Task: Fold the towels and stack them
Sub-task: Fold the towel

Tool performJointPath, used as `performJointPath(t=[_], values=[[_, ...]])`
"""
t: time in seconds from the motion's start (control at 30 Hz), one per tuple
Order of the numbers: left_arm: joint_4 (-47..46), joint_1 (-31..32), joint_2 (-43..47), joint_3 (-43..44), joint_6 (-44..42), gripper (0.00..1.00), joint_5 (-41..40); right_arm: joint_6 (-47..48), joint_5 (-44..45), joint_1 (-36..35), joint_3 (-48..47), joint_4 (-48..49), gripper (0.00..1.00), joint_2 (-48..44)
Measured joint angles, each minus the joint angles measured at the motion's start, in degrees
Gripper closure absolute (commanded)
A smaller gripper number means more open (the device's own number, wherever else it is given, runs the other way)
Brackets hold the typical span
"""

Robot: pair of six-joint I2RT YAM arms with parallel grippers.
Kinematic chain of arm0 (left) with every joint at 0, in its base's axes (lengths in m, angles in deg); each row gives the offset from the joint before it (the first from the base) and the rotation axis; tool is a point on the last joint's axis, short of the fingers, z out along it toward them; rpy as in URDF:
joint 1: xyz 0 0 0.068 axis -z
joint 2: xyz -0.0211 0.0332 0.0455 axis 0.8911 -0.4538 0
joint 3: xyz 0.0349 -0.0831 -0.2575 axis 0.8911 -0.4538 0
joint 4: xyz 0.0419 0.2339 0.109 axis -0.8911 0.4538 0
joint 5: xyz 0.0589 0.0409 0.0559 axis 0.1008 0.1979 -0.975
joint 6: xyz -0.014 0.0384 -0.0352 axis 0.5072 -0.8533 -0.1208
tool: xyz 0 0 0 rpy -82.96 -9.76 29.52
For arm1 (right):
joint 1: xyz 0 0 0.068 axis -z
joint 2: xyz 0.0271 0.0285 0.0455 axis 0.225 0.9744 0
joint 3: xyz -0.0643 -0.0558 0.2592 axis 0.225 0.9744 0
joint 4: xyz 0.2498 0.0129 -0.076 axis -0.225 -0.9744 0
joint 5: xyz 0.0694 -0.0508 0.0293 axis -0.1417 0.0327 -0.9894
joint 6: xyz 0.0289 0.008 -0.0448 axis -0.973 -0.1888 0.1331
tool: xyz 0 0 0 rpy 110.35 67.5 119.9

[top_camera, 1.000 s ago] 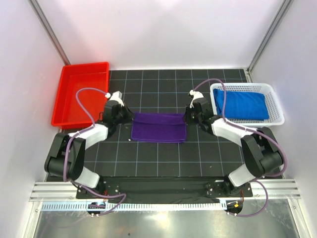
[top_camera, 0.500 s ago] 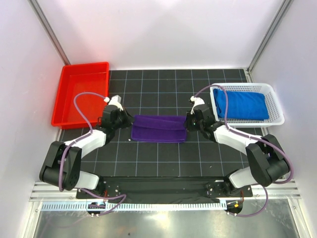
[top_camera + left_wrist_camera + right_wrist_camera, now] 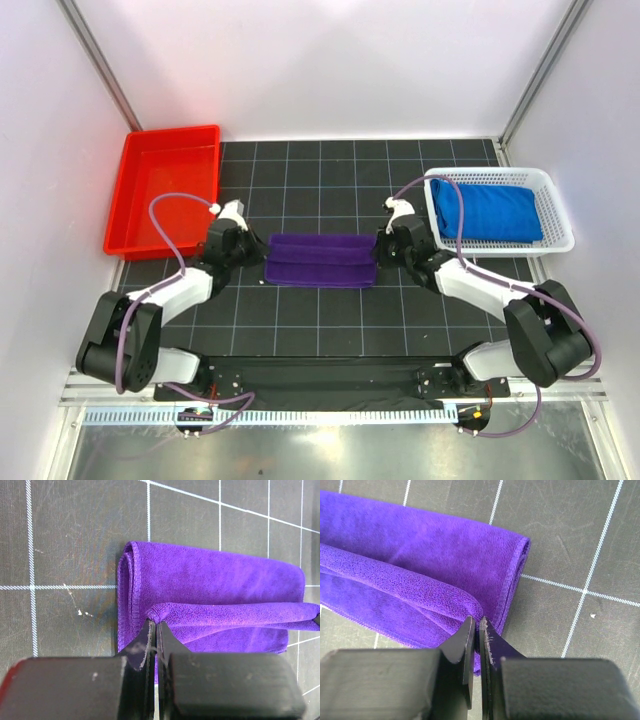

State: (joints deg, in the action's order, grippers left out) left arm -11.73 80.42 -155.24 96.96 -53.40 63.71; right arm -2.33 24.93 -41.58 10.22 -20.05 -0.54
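Plush purple towel [image 3: 210, 585], folded rectangle, stitched hem

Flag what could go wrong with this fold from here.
Both grips are thin: the left gripper and right gripper pinch only corner tips of the deep purple terry towel, so a corner might slip out mid-fold. If the arms move unevenly, the lifted edge may land skewed over the layers beneath.

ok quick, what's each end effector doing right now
left end effector: closed, pinching a raised fold of the purple towel at its left end
right end effector: closed, pinching the purple towel at its right end
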Motion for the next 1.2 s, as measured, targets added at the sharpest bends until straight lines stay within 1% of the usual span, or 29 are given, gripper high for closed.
performJointPath(t=[0.33, 0.4, 0.43, 0.47, 0.5, 0.53, 0.57, 0.6, 0.67, 0.77, 0.93, 1.03, 1.13, 1.2], values=[[0.59, 0.11, 2.21, -1.38, -0.02, 1.0, 0.0, -1.2, -0.35, -0.39, 1.55, 0.04, 0.99, -1.38], [0.59, 0.11, 2.21, -2.1, 0.0, 0.98, 0.15, -1.42, -0.46, -0.63, 1.92, 0.04, 0.98, -1.38], [0.59, 0.11, 2.19, -2.47, 0.04, 0.94, 0.35, -1.51, -0.46, -0.74, 2.08, 0.07, 0.92, -1.38], [0.59, 0.11, 2.19, -2.56, 0.04, 0.94, 0.42, -1.66, -0.48, -0.83, 2.21, 0.07, 0.88, -1.38], [0.5, 0.11, 2.19, -2.78, 0.15, 0.88, 0.48, -1.81, -0.57, -0.87, 2.4, 0.09, 0.84, -1.38], [0.55, 0.13, 2.21, -2.99, 0.2, 0.83, 0.5, -2.1, -0.68, -0.98, 2.54, 0.07, 0.8, -1.38], [0.55, 0.13, 2.21, -3.23, 0.31, 0.81, 0.52, -2.32, -0.72, -1.09, 2.62, 0.02, 0.72, -1.38], [0.61, 0.13, 2.23, -3.45, 0.39, 0.74, 0.52, -2.58, -0.74, -1.25, 2.69, -0.09, 0.69, -1.38], [0.76, 0.11, 2.47, -3.85, 0.55, 0.68, 0.59, -2.62, -0.81, -1.42, 2.75, -0.39, 0.61, -1.49], [1.2, 0.13, 4.09, -4.22, 1.25, 0.64, 0.9, -2.71, -0.85, -1.49, 2.84, -1.99, 0.58, -2.86], [2.45, 0.55, 10.08, -4.26, 1.51, 0.64, 0.9, -2.73, -0.63, -1.7, 2.73, -5.05, 0.55, -7.69], [3.65, 1.33, 11.98, -3.8, 1.51, 0.64, 0.39, -2.73, 0.02, -1.77, 1.73, -6.86, 0.55, -9.18], [5.44, 2.71, 10.64, -1.14, 1.33, 0.64, -0.96, -2.71, 1.55, -2.14, -1.25, -8.79, 0.55, -7.98], [7.61, 3.78, 6.84, 3.61, 0.9, 0.69, -1.88, -2.71, 2.84, -2.47, -4.2, -9.7, 0.55, -5.64]])
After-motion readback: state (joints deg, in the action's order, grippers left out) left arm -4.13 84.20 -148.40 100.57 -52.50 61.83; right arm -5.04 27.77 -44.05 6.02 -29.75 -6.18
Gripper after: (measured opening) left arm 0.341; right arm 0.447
